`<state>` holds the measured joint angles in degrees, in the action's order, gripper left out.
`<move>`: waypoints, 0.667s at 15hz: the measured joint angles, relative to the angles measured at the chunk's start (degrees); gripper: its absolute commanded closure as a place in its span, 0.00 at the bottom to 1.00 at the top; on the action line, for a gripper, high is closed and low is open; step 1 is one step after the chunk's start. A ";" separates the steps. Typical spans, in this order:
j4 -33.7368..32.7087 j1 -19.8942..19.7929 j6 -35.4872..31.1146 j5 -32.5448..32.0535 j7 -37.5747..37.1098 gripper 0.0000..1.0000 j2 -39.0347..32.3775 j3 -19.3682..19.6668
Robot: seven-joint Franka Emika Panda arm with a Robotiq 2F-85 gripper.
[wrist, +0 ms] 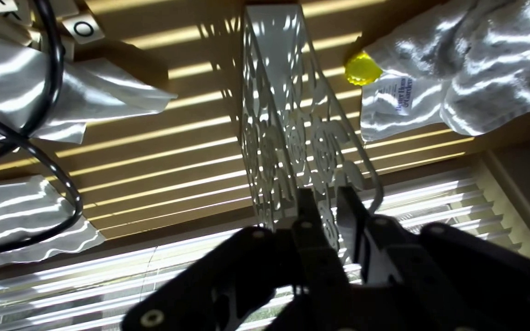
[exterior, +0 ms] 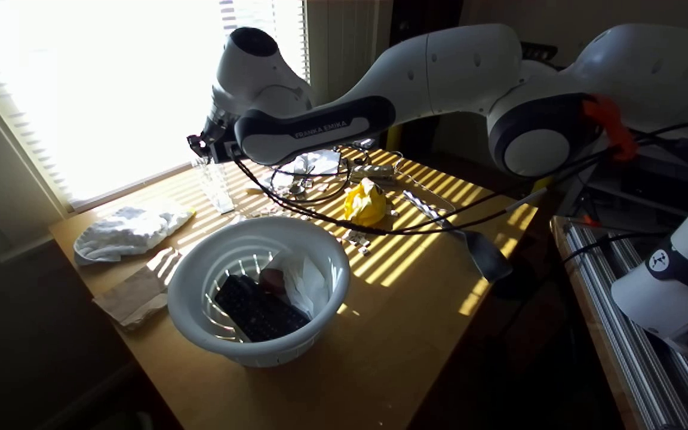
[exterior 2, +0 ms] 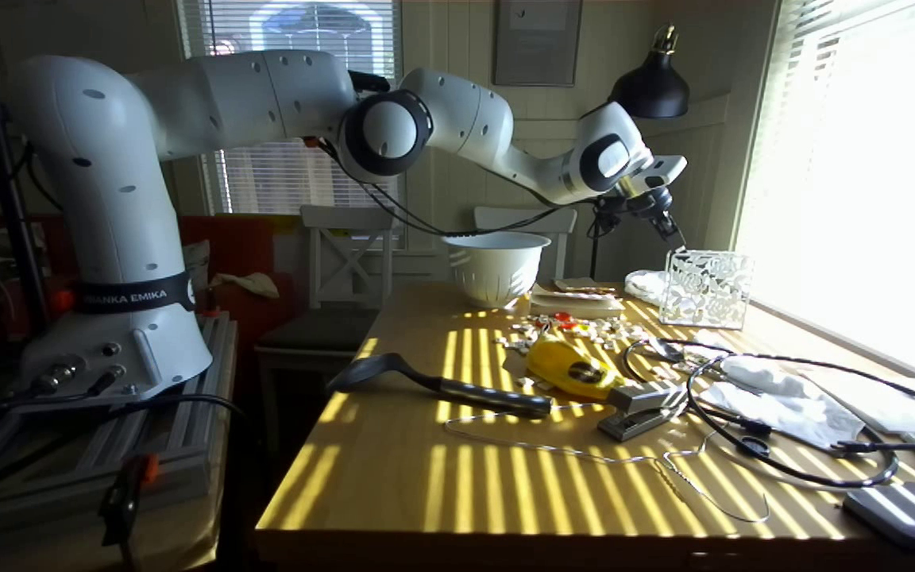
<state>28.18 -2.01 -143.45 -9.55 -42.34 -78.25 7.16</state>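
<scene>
At the top of the white openwork holder [exterior 2: 708, 290], 2 jaws stand parted.

Looks like a home here: a bright window [exterior: 129, 89] with slatted blinds [wrist: 85, 271] runs along one edge of the wooden table [exterior 2: 362, 477], and in an exterior view white chairs [exterior 2: 346, 214] stand near the far edge, a black lamp [exterior 2: 652, 86] beyond a far corner
</scene>
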 measured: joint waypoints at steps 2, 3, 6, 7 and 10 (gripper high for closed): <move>0.01 -0.03 0.00 0.00 0.06 1.00 0.00 0.00; 0.02 -0.02 0.00 0.00 0.08 1.00 -0.01 0.00; 0.02 0.07 -0.07 0.00 0.30 1.00 -0.01 0.00; 0.02 0.13 -0.11 -0.01 0.37 1.00 -0.01 0.01; 0.01 0.53 -1.10 -0.23 1.10 1.00 -0.02 0.19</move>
<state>28.20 -1.48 -144.55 -9.78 -41.24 -78.27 7.35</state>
